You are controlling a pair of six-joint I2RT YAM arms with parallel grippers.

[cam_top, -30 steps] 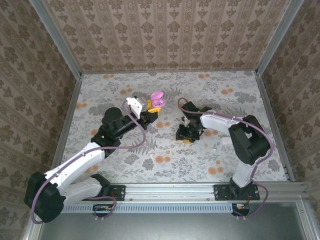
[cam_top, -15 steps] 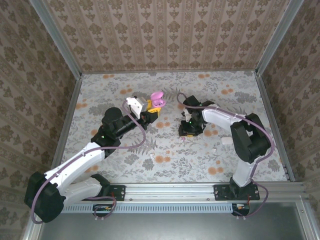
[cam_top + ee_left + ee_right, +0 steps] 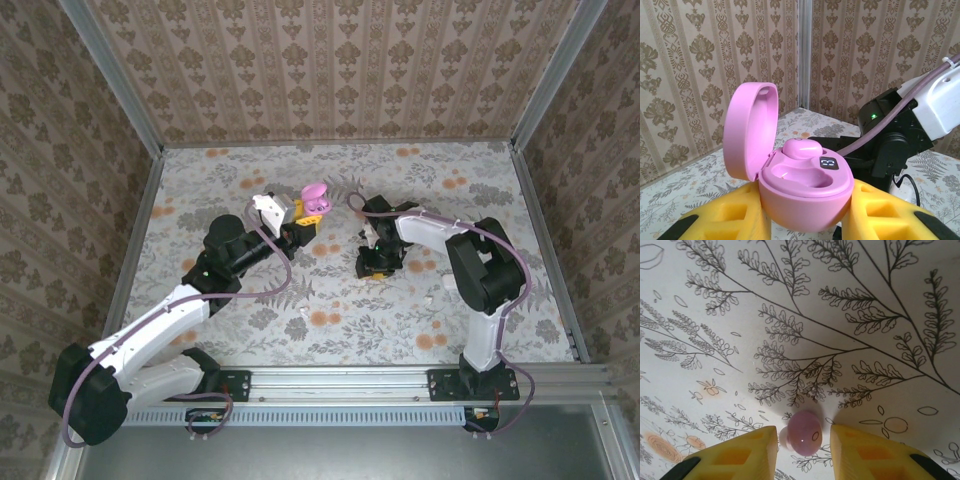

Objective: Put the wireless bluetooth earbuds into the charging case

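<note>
Sitting between the right end effector's (image 3: 803, 434) fingers (image 3: 742, 452), a pink earbud (image 3: 804, 439)

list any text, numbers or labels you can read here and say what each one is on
"00": two small lit digits, as best they can be read, on the little screen set in the inner rim of the open pink charging case.
No other words, brands or labels: the wallpaper and the tablecloth carry only patterns.
</note>
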